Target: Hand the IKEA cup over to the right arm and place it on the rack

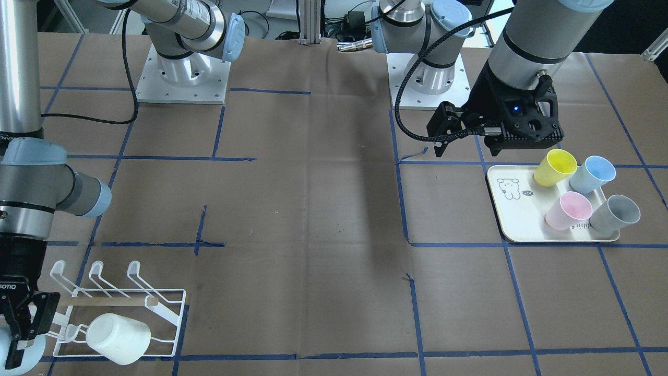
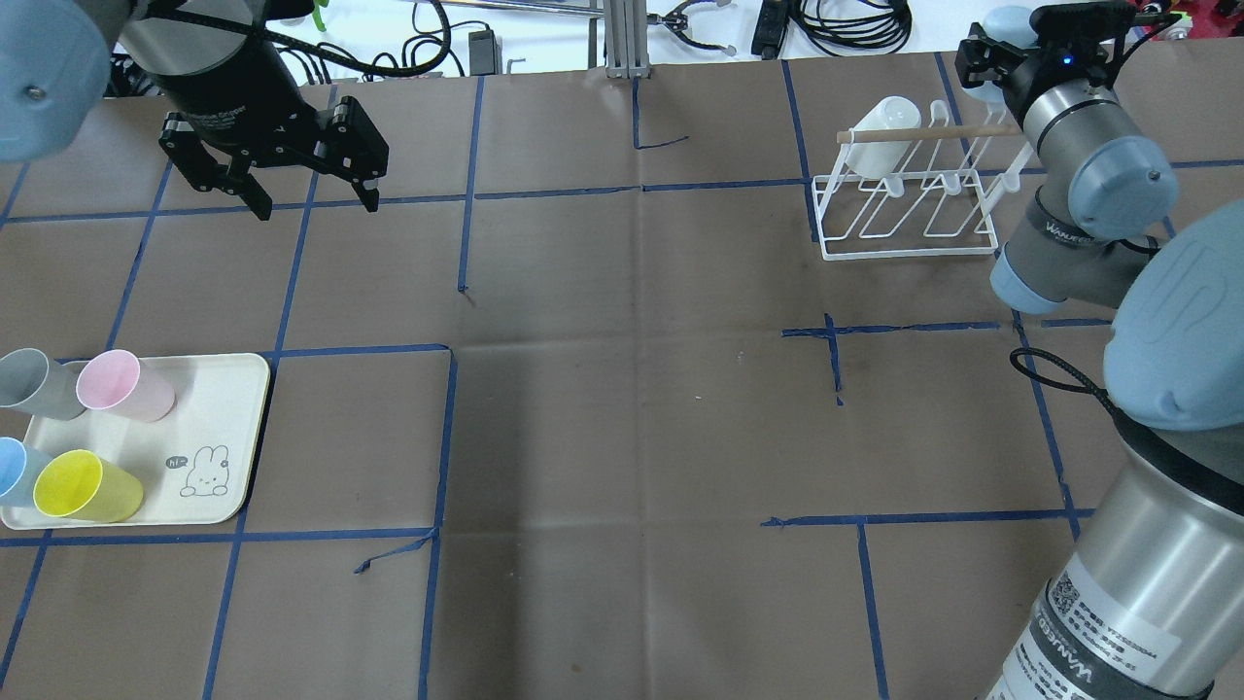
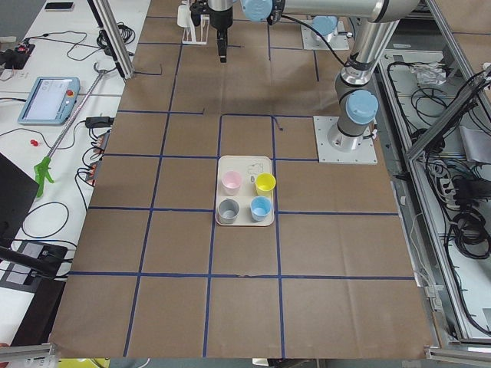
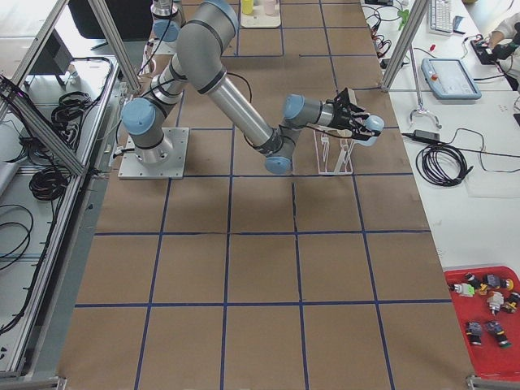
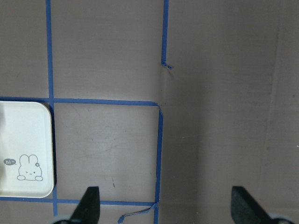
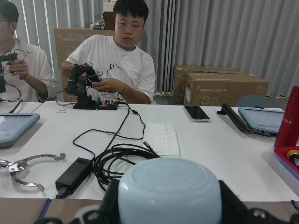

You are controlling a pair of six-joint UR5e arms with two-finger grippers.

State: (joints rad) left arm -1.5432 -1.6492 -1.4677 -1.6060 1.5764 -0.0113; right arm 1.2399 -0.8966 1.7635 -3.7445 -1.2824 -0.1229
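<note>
Pale-blue cup (image 6: 168, 182) seemingly clamped in right gripper (image 6: 168, 205) beside rack (image 1: 104, 301); next, tip it onto a prong; left gripper (image 2: 316, 199) gapes empty

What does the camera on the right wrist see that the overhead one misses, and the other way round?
Only the right wrist view shows two people at a white desk, with cardboard boxes behind. Only the overhead view shows the cream tray with four coloured cups, the white rack holding a white cup, and the open left pincer. Both show the pale blue cup gripped in the right pincer.
</note>
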